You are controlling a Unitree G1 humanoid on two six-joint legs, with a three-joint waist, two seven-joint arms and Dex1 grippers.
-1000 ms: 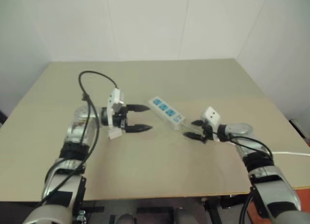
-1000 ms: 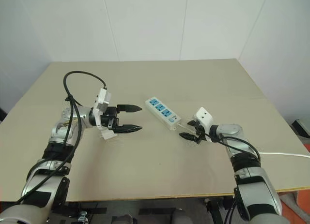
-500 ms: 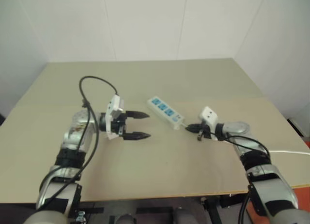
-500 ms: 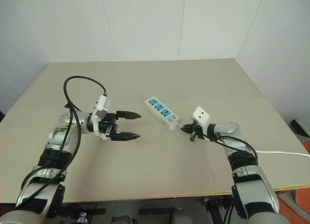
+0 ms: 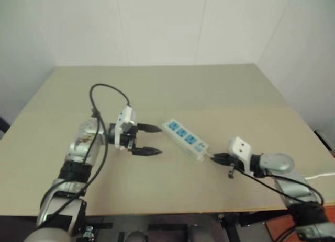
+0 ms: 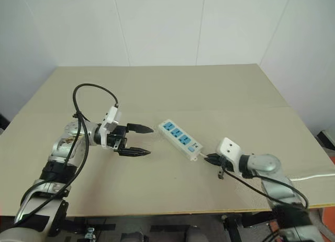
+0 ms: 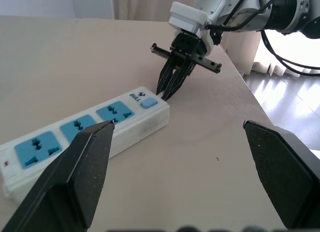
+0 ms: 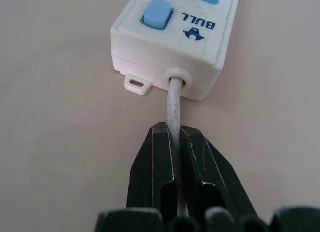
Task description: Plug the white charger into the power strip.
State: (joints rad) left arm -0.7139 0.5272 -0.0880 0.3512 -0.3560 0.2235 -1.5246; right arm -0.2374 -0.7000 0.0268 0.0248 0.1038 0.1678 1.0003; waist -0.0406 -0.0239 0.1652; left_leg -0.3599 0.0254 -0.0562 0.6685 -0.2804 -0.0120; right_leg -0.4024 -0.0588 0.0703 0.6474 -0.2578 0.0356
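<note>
Beige counter [image 6: 172,90] carries the power strip [image 6: 180,139] at the frame's centre; left end effector [image 6: 140,141] gapes empty at centre-left, right end effector [image 8: 175,157] at lower right pinches the strip's cord [image 8: 173,104]

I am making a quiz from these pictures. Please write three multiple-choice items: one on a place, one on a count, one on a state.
1. Where does the right gripper grip?
A. the strip's cord, just by the strip's end
B. a socket face
C. the table's edge

2. How many blue socket faces does the strip have?
A. one
B. three
C. six

3. How is the left gripper?
A. shut on the strip
B. shut on nothing
C. open, holding nothing

Key: 1 A, the right wrist view shows the cord pinched between the black fingers. 2 B, three blue faces lie in a row. 3 C, its fingers stand wide apart beside the strip.
</note>
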